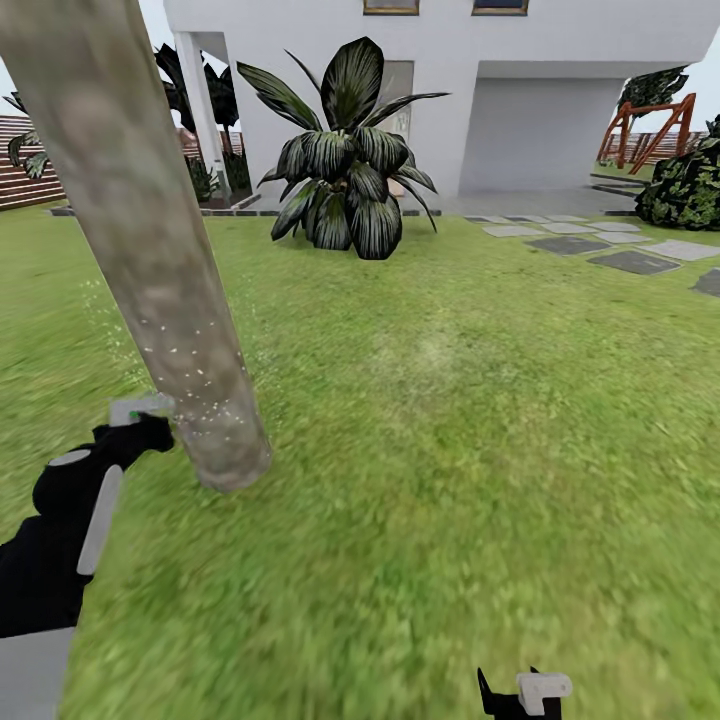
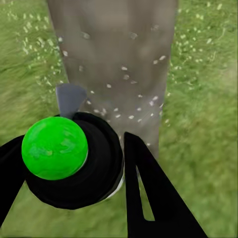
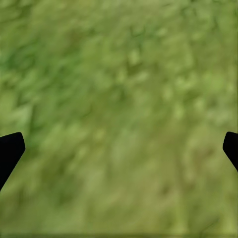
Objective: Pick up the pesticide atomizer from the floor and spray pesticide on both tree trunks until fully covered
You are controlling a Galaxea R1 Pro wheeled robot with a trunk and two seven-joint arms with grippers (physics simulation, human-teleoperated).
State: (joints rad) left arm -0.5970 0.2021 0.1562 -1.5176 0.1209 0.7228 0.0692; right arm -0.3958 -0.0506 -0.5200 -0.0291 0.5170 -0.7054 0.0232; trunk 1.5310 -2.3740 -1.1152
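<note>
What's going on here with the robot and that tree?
The robot's left gripper holds the spray bottle between its fingers, nozzle aimed at the tree trunk just ahead on the grass. Pale droplets fleck the lower trunk and drift in the air around it. The right gripper hangs open over bare lawn, holding nothing.
</note>
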